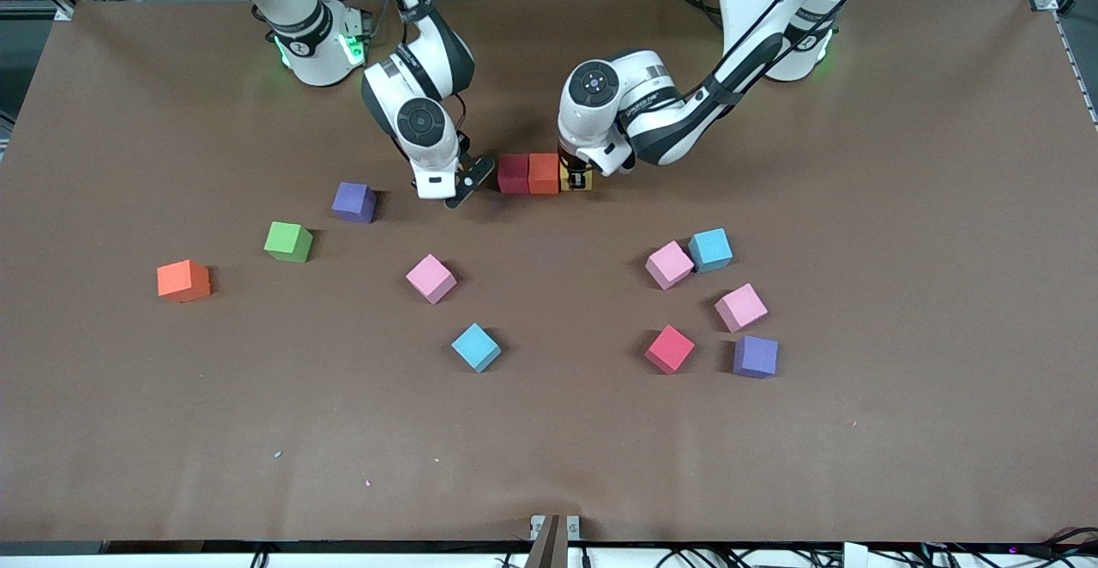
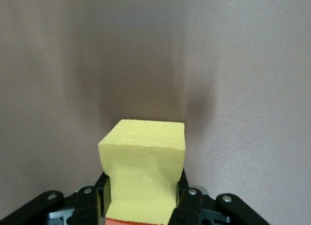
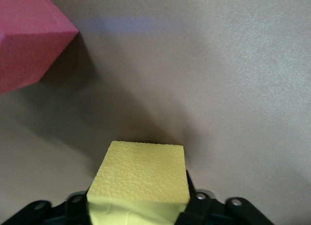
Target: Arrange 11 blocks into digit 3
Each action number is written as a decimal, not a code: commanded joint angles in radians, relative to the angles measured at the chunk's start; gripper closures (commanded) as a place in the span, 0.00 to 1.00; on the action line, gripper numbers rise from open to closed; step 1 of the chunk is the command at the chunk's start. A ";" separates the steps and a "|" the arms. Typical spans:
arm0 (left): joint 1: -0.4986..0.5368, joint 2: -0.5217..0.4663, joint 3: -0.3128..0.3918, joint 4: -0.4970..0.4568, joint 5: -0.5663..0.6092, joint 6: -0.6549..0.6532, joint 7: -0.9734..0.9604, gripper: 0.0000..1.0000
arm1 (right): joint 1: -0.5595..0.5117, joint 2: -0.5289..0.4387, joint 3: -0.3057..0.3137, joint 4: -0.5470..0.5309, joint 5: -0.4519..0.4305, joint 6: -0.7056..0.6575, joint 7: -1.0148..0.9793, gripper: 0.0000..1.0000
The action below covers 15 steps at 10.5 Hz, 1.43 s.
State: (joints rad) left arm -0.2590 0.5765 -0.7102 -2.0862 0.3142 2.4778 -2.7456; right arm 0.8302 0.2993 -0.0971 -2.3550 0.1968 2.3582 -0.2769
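Purple cube [image 1: 755, 356] frontmost; left gripper [image 2: 143, 208] squeezes yellow block [image 2: 143, 157]; right gripper [image 3: 138, 210] closes on second yellow block [image 3: 141, 174], front-hidden.

Yellow cube [image 2: 144, 159], red cube [image 1: 513, 172]

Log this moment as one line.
left gripper: shut on yellow block | right gripper: closing on second yellow block | row: red-orange

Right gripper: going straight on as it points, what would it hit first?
The right gripper would likely press the yellow block between its fingers onto bare table; the red block lies off that line, it seems.
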 commanded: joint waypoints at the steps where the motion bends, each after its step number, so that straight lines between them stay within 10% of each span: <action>1: -0.009 0.006 0.003 0.009 0.000 0.010 -0.109 0.99 | -0.003 -0.025 0.000 -0.009 0.023 -0.010 0.039 0.98; 9: -0.006 0.031 0.005 0.038 0.000 0.010 -0.111 0.92 | -0.166 -0.016 -0.003 0.252 0.023 -0.275 0.254 1.00; 10: -0.003 0.031 0.005 0.038 0.000 0.010 -0.109 0.75 | -0.167 -0.013 -0.003 0.281 0.023 -0.301 0.318 1.00; 12: -0.029 0.039 0.005 0.040 0.016 0.006 -0.097 0.00 | -0.161 -0.012 -0.001 0.316 0.024 -0.306 0.428 1.00; 15: -0.020 0.026 0.003 0.038 0.016 0.000 -0.108 0.00 | -0.138 0.041 0.002 0.402 0.024 -0.306 0.585 1.00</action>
State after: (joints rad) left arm -0.2749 0.6085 -0.7033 -2.0566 0.3134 2.4821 -2.7449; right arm 0.6795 0.2988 -0.0991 -2.0137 0.2102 2.0709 0.2264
